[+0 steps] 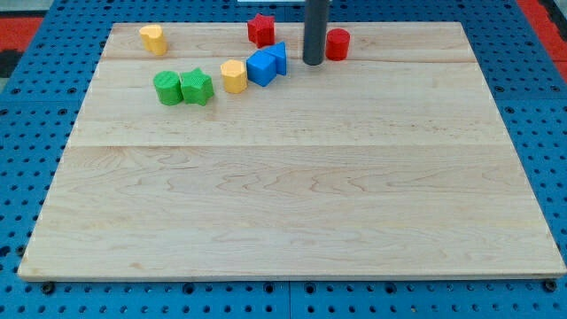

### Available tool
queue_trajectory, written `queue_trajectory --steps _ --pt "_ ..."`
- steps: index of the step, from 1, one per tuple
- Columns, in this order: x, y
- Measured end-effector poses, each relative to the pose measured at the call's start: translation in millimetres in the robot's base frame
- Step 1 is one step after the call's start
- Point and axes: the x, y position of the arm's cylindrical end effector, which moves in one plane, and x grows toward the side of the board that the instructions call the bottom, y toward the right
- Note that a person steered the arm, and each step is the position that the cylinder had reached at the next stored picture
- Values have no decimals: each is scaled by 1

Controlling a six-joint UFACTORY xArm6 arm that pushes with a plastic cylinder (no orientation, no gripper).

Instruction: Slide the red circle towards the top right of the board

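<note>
Two red blocks [260,28], two blue [267,63], two green [183,87], two yellow [234,75]; my tip [314,62] beside red circle [337,43]

Lab bench: wooden board [292,195] on blue pegboard [35,133].

One view — high, angled down, whole board [292,213].

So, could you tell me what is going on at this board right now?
A single arm with a dark rod is working on a wooden board, pushing small coloured blocks. My tip sits near the view's top, just left of the red circular block, which it is meant to slide towards the top right. That block is not yet in the corner. The red star-shaped block, two blue blocks, two yellow blocks and two green blocks lie further left.
</note>
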Motion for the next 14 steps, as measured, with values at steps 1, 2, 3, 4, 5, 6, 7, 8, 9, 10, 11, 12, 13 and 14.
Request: queue_trajectory --steps 1,2,3,4,5,6,7,8,9,10,11,12,13,14 --pt "-23 -2" --pt "-25 72" --pt "-24 123" --pt "-21 122" --pt "-1 109" --pt "22 170" --pt "-1 171" --pt "-24 169" --pt "0 168" --pt "-5 158" --pt "-21 158" --pt "-25 158" --pt "-16 158" --pt "-16 158"
